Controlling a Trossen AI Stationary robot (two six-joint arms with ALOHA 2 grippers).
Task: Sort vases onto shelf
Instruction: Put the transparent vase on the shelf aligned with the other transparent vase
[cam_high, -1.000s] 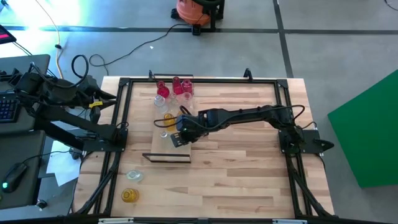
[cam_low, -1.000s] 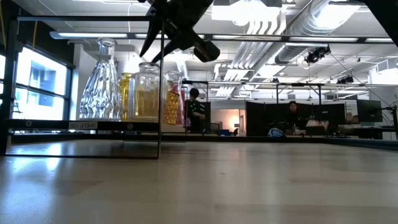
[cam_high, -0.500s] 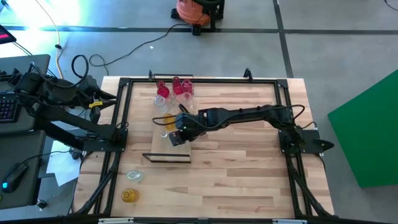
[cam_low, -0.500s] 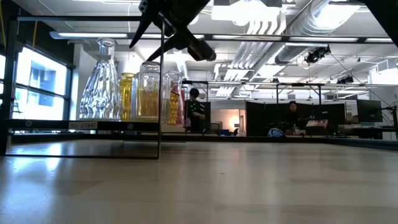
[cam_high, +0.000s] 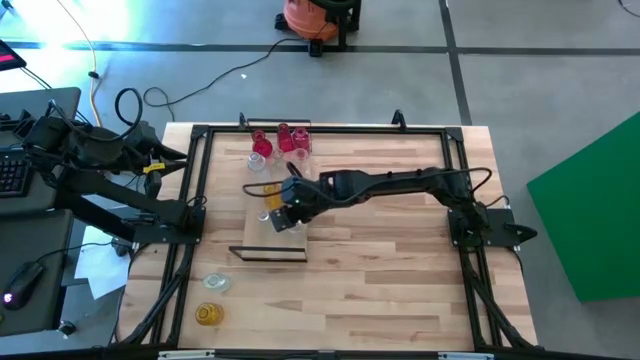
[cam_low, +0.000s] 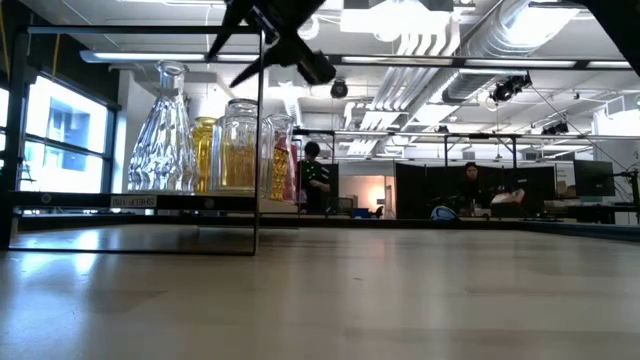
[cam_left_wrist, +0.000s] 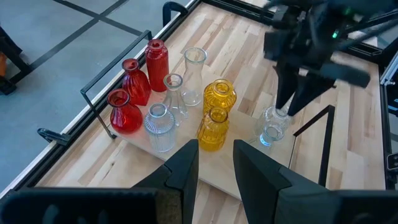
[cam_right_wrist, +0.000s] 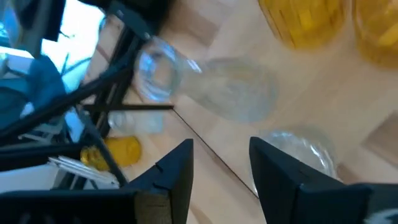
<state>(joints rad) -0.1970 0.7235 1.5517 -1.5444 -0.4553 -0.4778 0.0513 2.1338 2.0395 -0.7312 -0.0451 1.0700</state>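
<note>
Your right tool (cam_high: 283, 213) hangs left of centre in the high view, its fingers spread and released, holding nothing, directly above a clear vase (cam_left_wrist: 272, 126) standing on the shelf (cam_high: 272, 243). Red, amber and clear vases (cam_left_wrist: 168, 99) cluster on the shelf's far end. Two more vases (cam_high: 210, 298) sit at the worktop's (cam_high: 380, 280) lower left. Your left tool (cam_left_wrist: 215, 163) waits off the left edge, fingers apart, gripping nothing.

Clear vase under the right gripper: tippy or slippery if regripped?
Probably not tippy: the clear vase is squat with a wide mouth. Likely slippery and fragile, since it looks like smooth glass. The right gripper hangs open just above it.
</note>
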